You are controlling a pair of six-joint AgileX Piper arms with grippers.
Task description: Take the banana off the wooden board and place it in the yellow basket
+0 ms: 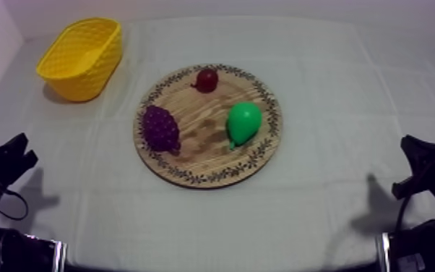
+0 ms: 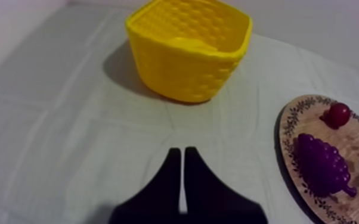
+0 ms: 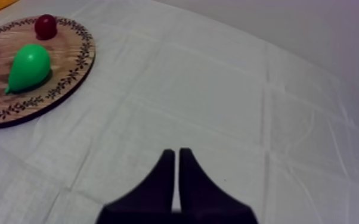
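Observation:
The yellow basket (image 1: 82, 56) stands at the table's far left. In the left wrist view a smooth curved yellow shape (image 2: 189, 44) lies inside the basket (image 2: 188, 65); it looks like the banana. The round wooden board (image 1: 207, 163) sits mid-table and carries no banana. My left gripper (image 2: 179, 152) is shut on nothing, its fingers together as a narrow wedge over bare cloth short of the basket. My right gripper (image 3: 176, 154) is likewise shut on nothing, over cloth to the right of the board (image 3: 68, 77). In the top view both are at their sides, left (image 1: 16, 150) and right (image 1: 412, 160).
On the board lie a bunch of purple grapes (image 1: 160, 128), a small red fruit (image 1: 207, 79) and a green pear (image 1: 243, 121). Open cloth surrounds the board, with wide room between it and each gripper.

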